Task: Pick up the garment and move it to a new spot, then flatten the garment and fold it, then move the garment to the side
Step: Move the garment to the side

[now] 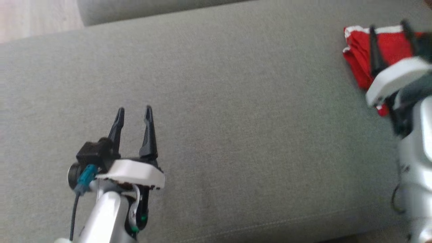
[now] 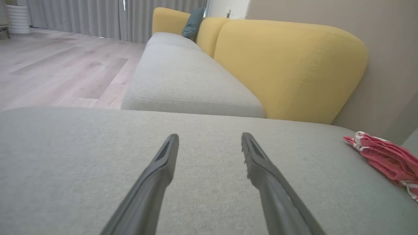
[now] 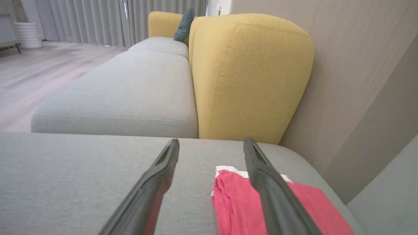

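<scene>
Two grippers, both with fingers spread apart and nothing between them, over the broad grey woven-fabric seat cushion [image 1: 236, 101] of a sofa. The left gripper [image 1: 134, 108] hangs above bare cushion at the lower left of the head view, well apart from the cloth. The right gripper [image 1: 388, 25] stands at the far right, directly over the red fabric garment with white trim [image 1: 393, 45]. In the right wrist view one of its fingers crosses in front of the cloth and the other lies just beside its edge; whether either tip touches the cloth cannot be told. The garment lies in a compact, layered bundle at the cushion's right end, near the mustard-yellow upholstered backrest [image 3: 248, 78] and the beige wall [image 3: 359, 65]. Judged from that layered shape and its place at the side, the step in hand is probably the last one, setting the garment aside. The next move would then call for lifting the right arm straight clear, so that neither finger snags a layer and pulls the fold open.
</scene>
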### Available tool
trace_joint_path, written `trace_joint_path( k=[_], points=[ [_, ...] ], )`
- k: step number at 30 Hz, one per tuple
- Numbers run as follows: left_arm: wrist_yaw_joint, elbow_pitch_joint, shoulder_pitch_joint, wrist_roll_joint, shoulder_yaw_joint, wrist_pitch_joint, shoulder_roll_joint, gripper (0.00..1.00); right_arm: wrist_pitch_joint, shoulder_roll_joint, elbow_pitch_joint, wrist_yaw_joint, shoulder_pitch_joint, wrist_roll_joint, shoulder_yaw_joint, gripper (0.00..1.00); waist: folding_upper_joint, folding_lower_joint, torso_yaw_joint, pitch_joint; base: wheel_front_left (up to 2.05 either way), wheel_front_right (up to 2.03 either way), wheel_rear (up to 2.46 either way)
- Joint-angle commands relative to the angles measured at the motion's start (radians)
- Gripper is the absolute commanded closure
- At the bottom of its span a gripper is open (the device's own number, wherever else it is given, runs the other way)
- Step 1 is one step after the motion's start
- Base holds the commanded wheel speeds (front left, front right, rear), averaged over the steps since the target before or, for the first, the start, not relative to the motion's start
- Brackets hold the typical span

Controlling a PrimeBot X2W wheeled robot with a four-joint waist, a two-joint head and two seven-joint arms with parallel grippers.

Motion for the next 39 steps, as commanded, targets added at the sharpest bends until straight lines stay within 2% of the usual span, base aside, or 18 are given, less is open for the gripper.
trace_joint_path(
  k=[1, 7, 12, 14, 17, 23, 39],
  points=[
    [0.009, -0.024, -0.002, -0.007, 0.043, -0.012, 0.003, 0.0, -0.027, 0.026, -0.059, 0.007, 0.011, 0.003, 0.006, 0.0, 0.0, 0.0, 0.026, -0.037, 0.0, 0.0, 0.0],
    [0.018, -0.02, 0.03, -0.011, 0.077, -0.012, 0.001, 0.0, -0.103, 0.13, -0.135, 0.007, 0.154, -0.007, 0.004, 0.0, 0.0, 0.0, 0.059, -0.081, 0.0, 0.0, 0.0],
    [0.012, -0.015, 0.059, -0.004, 0.099, -0.012, 0.0, 0.0, -0.148, 0.176, -0.2, 0.007, 0.265, 0.005, 0.014, 0.0, 0.0, 0.0, 0.079, -0.102, 0.0, 0.0, 0.0],
    [0.008, -0.01, 0.072, -0.004, 0.107, -0.012, 0.0, 0.0, -0.167, 0.182, -0.225, 0.007, 0.307, 0.008, 0.017, 0.0, 0.0, 0.0, 0.086, -0.111, 0.0, 0.0, 0.0],
    [0.008, -0.004, 0.088, -0.004, 0.115, -0.012, -0.001, 0.0, -0.194, 0.184, -0.246, 0.007, 0.37, 0.07, 0.05, 0.0, 0.0, 0.0, 0.096, -0.121, 0.0, 0.0, 0.0],
    [0.002, -0.005, 0.109, 0.003, 0.124, -0.012, -0.003, 0.0, -0.251, 0.184, -0.246, 0.007, 0.454, 0.112, 0.08, 0.0, 0.0, 0.0, 0.108, -0.136, 0.0, 0.0, 0.0],
    [-0.008, -0.001, 0.145, 0.024, 0.105, -0.012, -0.005, 0.0, -0.288, 0.184, -0.221, 0.007, 0.503, 0.112, 0.105, 0.0, 0.0, 0.0, 0.114, -0.165, 0.0, 0.0, 0.0]
  ],
)
